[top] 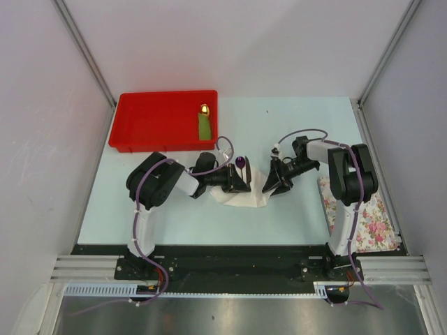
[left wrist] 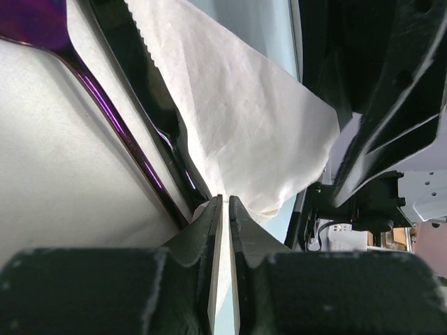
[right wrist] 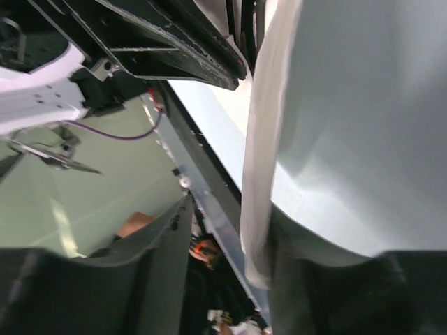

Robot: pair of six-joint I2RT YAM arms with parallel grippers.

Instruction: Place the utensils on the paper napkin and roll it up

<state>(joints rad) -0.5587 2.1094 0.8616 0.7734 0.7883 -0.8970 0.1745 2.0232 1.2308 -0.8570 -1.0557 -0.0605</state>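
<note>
The white paper napkin (top: 243,199) lies crumpled mid-table between my two grippers. The spoon's purple bowl (top: 241,162) sticks out at its far edge. In the left wrist view the spoon's dark purple handle (left wrist: 112,125) and the black knife (left wrist: 150,105) lie side by side on the napkin (left wrist: 244,118), and a flap of it is folded over them. My left gripper (top: 242,183) (left wrist: 225,200) is shut on a thin edge of the napkin. My right gripper (top: 276,184) (right wrist: 230,209) is open, with the napkin's edge (right wrist: 262,153) resting against one finger.
A red tray (top: 150,125) at the back left holds the green piece with a gold tip (top: 204,122). A pink-and-white flowered cloth (top: 367,213) lies at the right beside the right arm's base.
</note>
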